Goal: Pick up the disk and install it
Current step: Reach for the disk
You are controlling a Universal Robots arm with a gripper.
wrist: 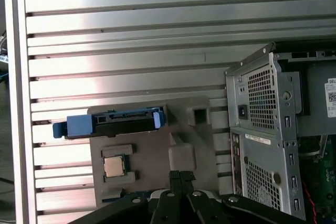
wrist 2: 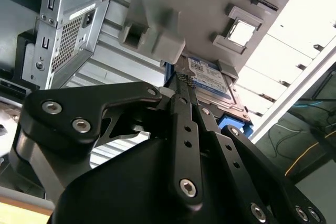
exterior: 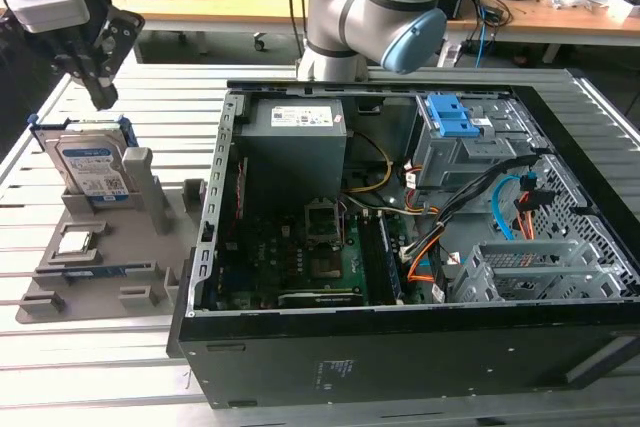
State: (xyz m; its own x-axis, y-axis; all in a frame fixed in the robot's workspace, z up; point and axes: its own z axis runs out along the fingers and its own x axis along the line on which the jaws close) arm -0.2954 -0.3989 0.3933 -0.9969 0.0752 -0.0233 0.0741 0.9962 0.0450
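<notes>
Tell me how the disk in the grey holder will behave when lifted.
The disk looks like a rigid metal block, so it should stay stiff and probably feel heavy for its size. It stands on edge in the grey holder, so a sideways push might tip or jam it. Its blue bracket looks plastic and may flex.

Landmark: grey holder (exterior: 135,247).
- Above holder: open air. Gripper (exterior: 103,99) hangs there, fingers together, small gap to top edge of disk (exterior: 92,165).
- On holder: disk stands upright in slot. Grey post (exterior: 140,182) rises just beside disk, narrowing access on side toward computer case (exterior: 400,357).
- On holder, near disk: chip (exterior: 76,243) lies flat and low.
- Exterior view's right of holder: tall case wall blocks sideways passage.
- Remaining sides of holder: bare slatted table (exterior: 90,367), free passage.
</notes>
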